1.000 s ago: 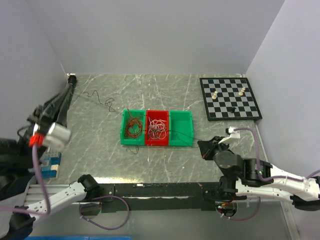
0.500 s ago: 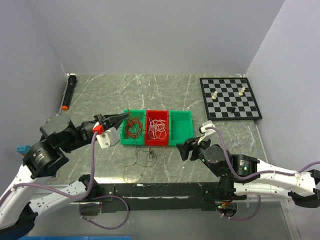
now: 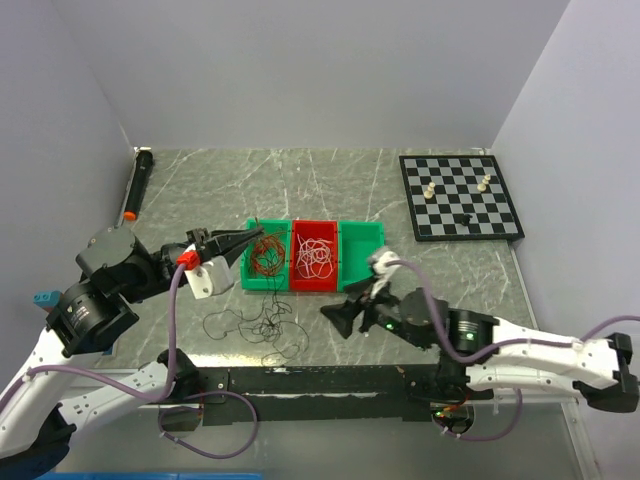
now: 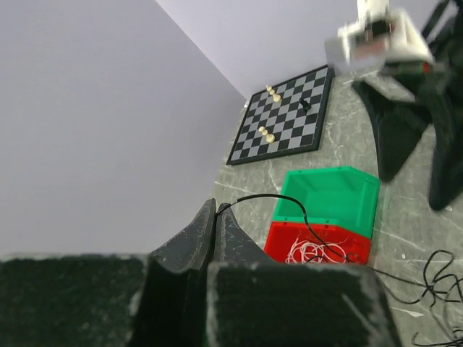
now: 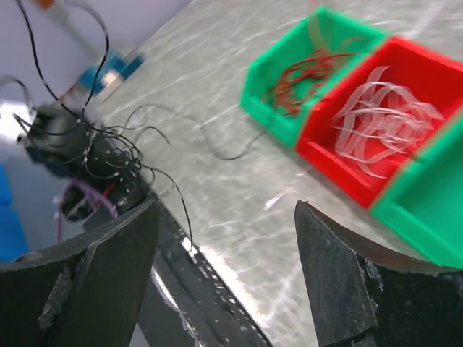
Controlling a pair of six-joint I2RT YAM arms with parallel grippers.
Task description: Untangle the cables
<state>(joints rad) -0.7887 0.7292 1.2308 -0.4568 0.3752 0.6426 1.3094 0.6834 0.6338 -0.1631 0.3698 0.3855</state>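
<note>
The cables are sorted by colour. Red-brown cables (image 3: 266, 252) fill the left green bin (image 3: 248, 270) and white cables (image 3: 315, 256) lie in the red bin (image 3: 330, 283). A loose black tangle (image 3: 258, 325) lies on the table in front of the bins. My left gripper (image 3: 258, 234) hovers at the left bin, shut on one black cable strand (image 4: 289, 196) that arcs from its tips over the red bin (image 4: 318, 244). My right gripper (image 3: 338, 315) stands open just right of the black tangle (image 5: 87, 141), nothing between its fingers (image 5: 116, 246).
An empty green bin (image 3: 376, 258) ends the row on the right. A chessboard (image 3: 460, 195) with a few pieces lies at the back right. A black marker (image 3: 138, 185) rests by the left wall. The table's front edge and rail (image 3: 320, 378) run close in front of the tangle.
My left arm has swung in from the far left to the bins. My right gripper has opened and moved left. The black cables now lie spread in front of the bins.
</note>
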